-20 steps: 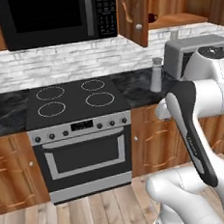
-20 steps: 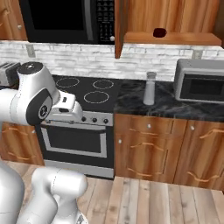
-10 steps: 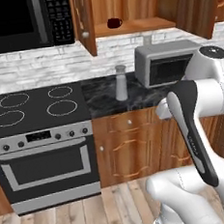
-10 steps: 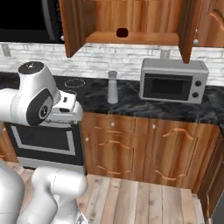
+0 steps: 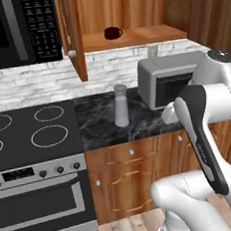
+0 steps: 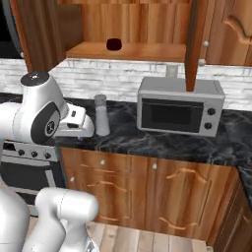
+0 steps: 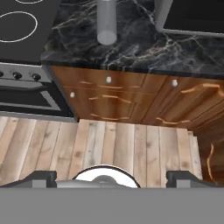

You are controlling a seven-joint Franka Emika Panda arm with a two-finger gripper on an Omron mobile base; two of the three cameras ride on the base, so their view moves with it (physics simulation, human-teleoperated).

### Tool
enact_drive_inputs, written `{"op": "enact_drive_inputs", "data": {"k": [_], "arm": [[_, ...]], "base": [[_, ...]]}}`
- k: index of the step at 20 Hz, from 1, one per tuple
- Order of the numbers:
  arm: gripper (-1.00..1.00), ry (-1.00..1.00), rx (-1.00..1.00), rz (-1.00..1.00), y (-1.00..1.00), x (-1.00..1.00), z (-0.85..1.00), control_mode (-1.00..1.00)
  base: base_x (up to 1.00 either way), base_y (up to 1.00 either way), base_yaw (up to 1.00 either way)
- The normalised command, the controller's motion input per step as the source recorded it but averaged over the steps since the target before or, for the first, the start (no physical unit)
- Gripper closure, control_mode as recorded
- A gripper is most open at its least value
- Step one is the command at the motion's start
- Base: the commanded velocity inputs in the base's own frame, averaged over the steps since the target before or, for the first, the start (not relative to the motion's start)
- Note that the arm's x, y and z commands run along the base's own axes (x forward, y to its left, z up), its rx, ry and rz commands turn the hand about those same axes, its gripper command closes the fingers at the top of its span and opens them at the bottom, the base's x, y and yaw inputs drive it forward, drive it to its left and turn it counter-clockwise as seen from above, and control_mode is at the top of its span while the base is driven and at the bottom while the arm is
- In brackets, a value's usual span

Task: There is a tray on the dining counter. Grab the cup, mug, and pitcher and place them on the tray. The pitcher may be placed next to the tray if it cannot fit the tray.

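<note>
None done: judging by these views, not one of the three vessels has been picked up, and all three placements remain.
Mug: the mug (image 5: 112, 33) sits alone on the shelf (image 5: 135, 36) of the open wall cabinet, toward the shelf's left end and set back from its front edge; in the right base view it (image 6: 113, 44) shows as a dark squat shape in the same spot.
Pitcher: the pitcher (image 5: 120, 105) stands upright on the black marble desk (image 5: 138, 119), between the stove (image 5: 31, 130) and the microwave (image 5: 166, 79), apart from both and back from the desk's front edge; the hand view catches it (image 7: 106, 22) from above.
Cup and tray: their places cannot be told from these views.
Tool: its fingertips (image 7: 41, 178) stand wide apart with nothing between them, and the tool (image 7: 111, 179) looks down over the wooden floor (image 7: 109, 148) in front of the lower cabinets (image 7: 131, 98), well short of any vessel.
Arm: folded close to the robot's body, not reaching toward the desk or the shelf.
Left to do: seemingly everything, namely a first grasp, then carrying each vessel to the tray.
</note>
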Motion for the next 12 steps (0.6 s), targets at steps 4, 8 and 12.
{"op": "enact_drive_inputs", "data": {"k": [4, 8, 12], "arm": [[-1.0, 0.0, 0.0, 0.0, 0.0, 0.0, 0.0, 1.0], [-1.0, 0.0, 0.0, 0.0, 0.0, 0.0, 0.0, 1.0], [-1.0, 0.0, 0.0, 0.0, 0.0, 0.0, 0.0, 1.0]], "base": [[0.94, -0.11, 0.0], [0.84, -0.09, 0.0], [0.63, -0.29, 0.0]]}}
